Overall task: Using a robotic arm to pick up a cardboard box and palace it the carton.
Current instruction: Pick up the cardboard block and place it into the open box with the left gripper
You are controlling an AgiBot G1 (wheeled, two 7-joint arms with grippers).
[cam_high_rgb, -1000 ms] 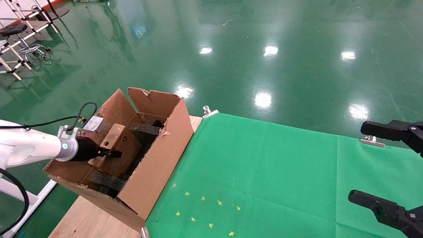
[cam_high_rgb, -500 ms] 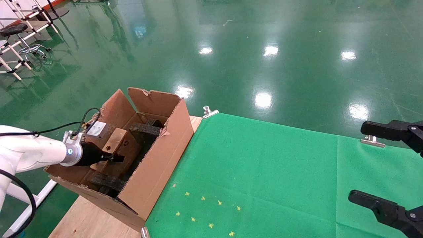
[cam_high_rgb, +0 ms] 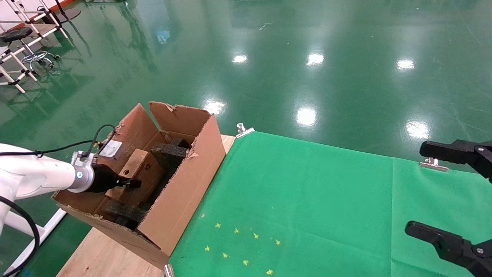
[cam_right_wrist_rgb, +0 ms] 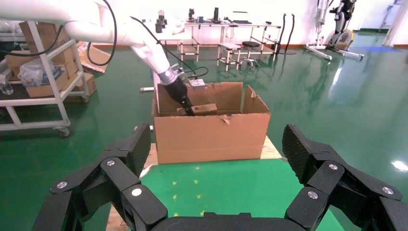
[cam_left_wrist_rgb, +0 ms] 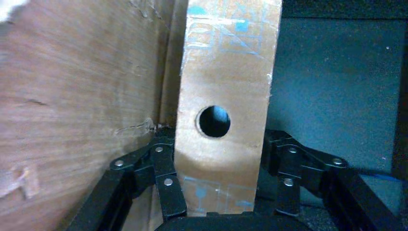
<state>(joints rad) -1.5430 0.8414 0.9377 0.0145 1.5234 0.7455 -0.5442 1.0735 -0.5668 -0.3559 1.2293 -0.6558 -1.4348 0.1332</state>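
The small cardboard box (cam_high_rgb: 141, 172) with its round hole lies tilted inside the carton (cam_high_rgb: 180, 192), on black foam blocks (cam_high_rgb: 169, 152). My white left arm reaches into the carton from the left, and its left gripper (cam_high_rgb: 128, 182) is opening around the box's near end. In the left wrist view the left gripper (cam_left_wrist_rgb: 219, 142) has a finger on each side of the box (cam_left_wrist_rgb: 223, 72), next to the carton wall (cam_left_wrist_rgb: 82, 106). My right gripper (cam_high_rgb: 417, 188) is open and empty at the far right. The right wrist view shows the right gripper (cam_right_wrist_rgb: 217, 139), the carton (cam_right_wrist_rgb: 211, 134) and the box (cam_right_wrist_rgb: 206, 108).
The carton stands on the wooden table (cam_high_rgb: 103, 257) at the left edge of a green cloth (cam_high_rgb: 307, 200) held by metal clips (cam_high_rgb: 244, 130). Small yellow marks (cam_high_rgb: 238, 246) dot the cloth. A stool and white racks (cam_high_rgb: 23, 42) stand on the green floor far left.
My left gripper has lowered the box a little deeper into the carton. The right arm has not moved.
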